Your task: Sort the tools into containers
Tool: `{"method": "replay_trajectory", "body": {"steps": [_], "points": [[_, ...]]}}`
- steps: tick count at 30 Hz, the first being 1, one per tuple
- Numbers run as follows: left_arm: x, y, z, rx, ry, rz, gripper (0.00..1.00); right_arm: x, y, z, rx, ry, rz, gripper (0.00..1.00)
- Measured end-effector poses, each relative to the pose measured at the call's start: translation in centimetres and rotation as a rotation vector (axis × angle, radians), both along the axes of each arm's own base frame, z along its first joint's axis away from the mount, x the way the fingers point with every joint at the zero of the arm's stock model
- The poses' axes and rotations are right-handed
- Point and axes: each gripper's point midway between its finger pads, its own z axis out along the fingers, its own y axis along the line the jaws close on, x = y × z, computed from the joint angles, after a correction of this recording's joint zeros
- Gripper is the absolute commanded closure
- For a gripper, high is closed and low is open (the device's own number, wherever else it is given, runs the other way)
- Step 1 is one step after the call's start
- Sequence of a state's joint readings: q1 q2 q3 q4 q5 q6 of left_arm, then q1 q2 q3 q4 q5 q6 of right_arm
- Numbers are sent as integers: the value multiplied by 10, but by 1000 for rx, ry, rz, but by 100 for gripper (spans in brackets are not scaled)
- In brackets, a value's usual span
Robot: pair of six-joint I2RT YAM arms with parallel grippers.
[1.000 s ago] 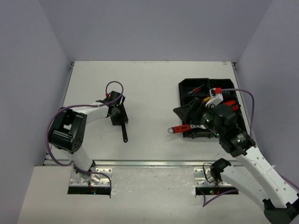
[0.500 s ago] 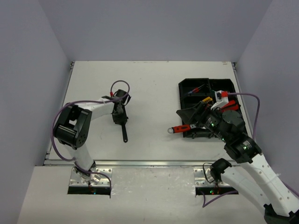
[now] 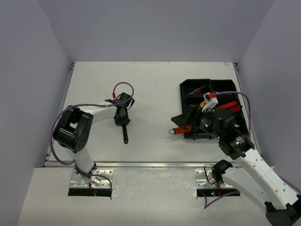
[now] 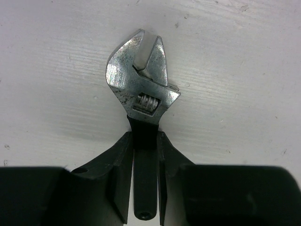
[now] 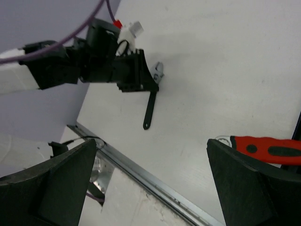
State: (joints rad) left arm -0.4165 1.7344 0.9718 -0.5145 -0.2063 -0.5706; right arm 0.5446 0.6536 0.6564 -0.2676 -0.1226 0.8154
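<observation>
A silver adjustable wrench with a black handle lies on the white table at left centre. My left gripper is low over it, its fingers pressed on both sides of the handle just behind the head. It also shows in the right wrist view. A red-handled wrench lies across the left edge of the black organiser tray. My right gripper is wide open and empty above it. The red handle shows beside its right finger.
The tray holds several tools: a red and a blue screwdriver at the back, yellow-handled pliers, red-handled tools. A metal rail runs along the table's near edge. Grey walls close in the left, back and right.
My right gripper has barely moved, still over the red-handled wrench. My left wrist has shifted slightly right over the black-handled wrench. Neither wrench has moved.
</observation>
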Motion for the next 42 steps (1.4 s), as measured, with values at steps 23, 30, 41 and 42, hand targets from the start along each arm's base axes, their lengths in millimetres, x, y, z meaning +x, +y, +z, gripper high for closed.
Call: {"method": "replay_trajectory", "body": {"steps": [23, 30, 41, 42], "points": [[-40, -63, 104, -318, -219, -82, 100, -28, 127, -125, 14, 266, 513, 12], [-45, -87, 140, -469, -307, -90, 100, -32, 164, -132, 89, 310, 560, 44], [-54, -84, 145, -500, -333, -72, 18, -22, 192, -131, 111, 342, 512, 100], [-54, -84, 147, -503, -338, -69, 6, -21, 192, -131, 110, 349, 496, 100]]}}
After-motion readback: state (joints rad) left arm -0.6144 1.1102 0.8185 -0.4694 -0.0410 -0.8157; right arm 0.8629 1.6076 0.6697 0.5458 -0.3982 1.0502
